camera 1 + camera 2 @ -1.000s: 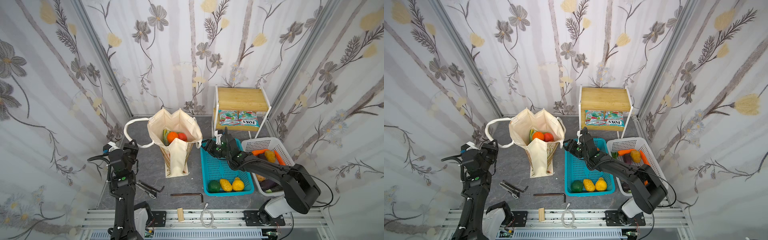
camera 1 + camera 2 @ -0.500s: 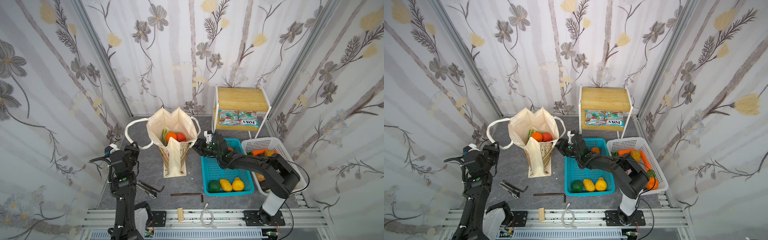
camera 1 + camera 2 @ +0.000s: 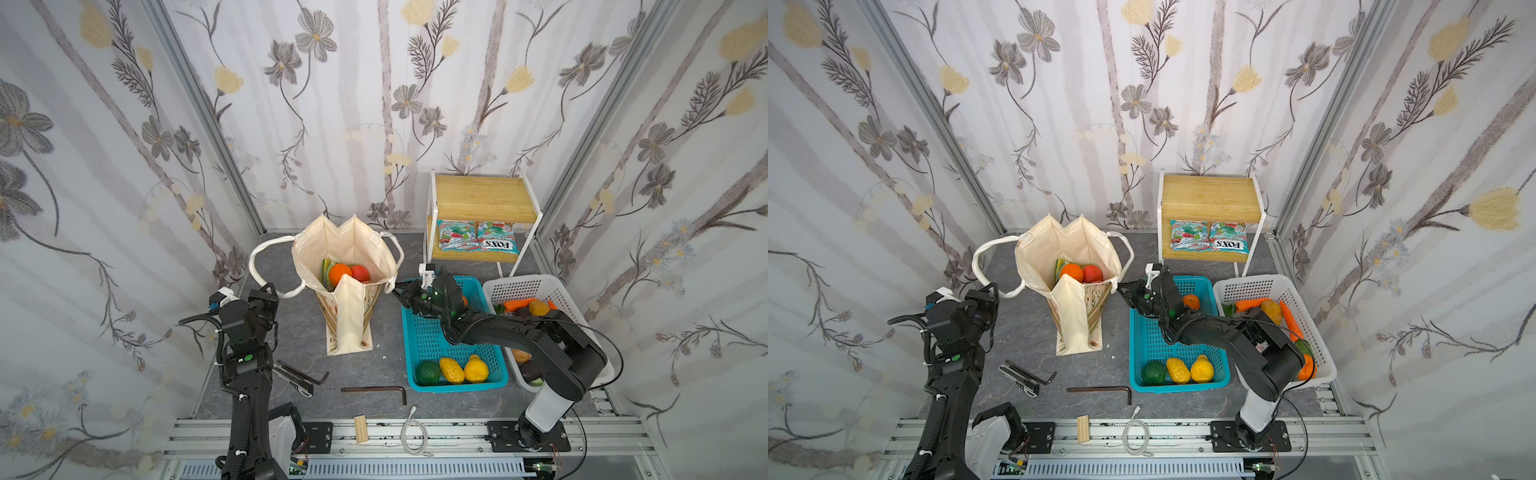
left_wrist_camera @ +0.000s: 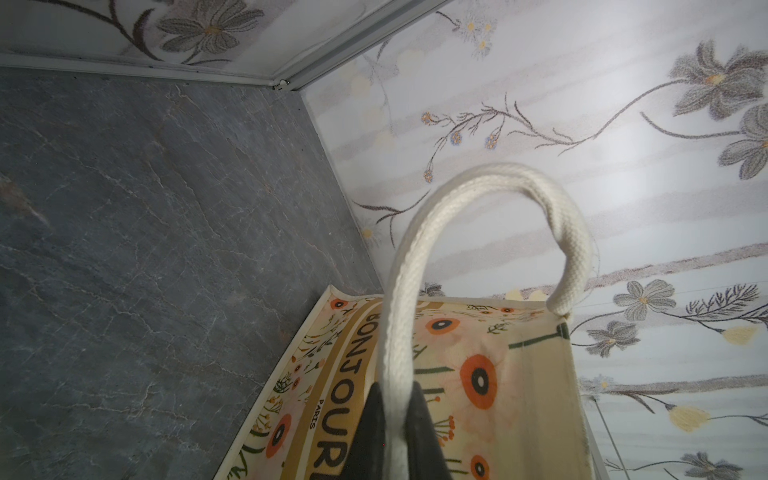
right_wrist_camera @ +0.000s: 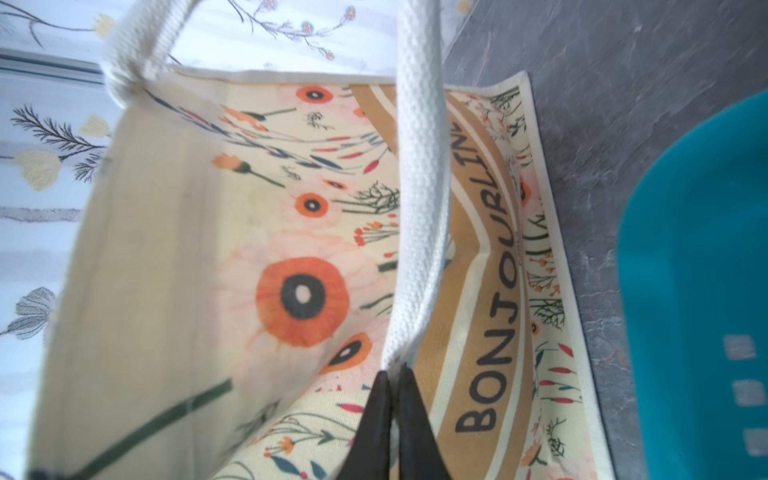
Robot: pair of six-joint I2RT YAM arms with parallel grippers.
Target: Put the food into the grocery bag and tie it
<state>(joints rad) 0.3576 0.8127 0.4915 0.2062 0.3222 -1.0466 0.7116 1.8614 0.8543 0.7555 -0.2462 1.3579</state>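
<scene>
We are pinching the left rope handle (image 4: 478, 174) in the left gripper (image 4: 395, 390) and the right rope handle (image 5: 419, 166) in the right gripper (image 5: 392, 374), likely to draw them together for tying. The grocery bag (image 3: 353, 245) is standing open just left of centre in both top views, holding an orange (image 3: 340, 272).

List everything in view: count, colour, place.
grocery bag: 1, cream floral, mid-table
teal basket: 1, teal, right of bag
white basket: 1, white, far right
oranges: 2, orange, bag and teal basket
tomato: 1, red, bag
lemons: 2, yellow, teal basket
green fruit: 1, green, beside lemons
vegetables: several, mixed, white basket
shelf: 1, wood, back right
snack packets: 2, green-red, lower shelf
hex keys: 2, dark, table front
left hand: 1, black, shut on rope handle
right hand: 1, black, shut at other handle
</scene>
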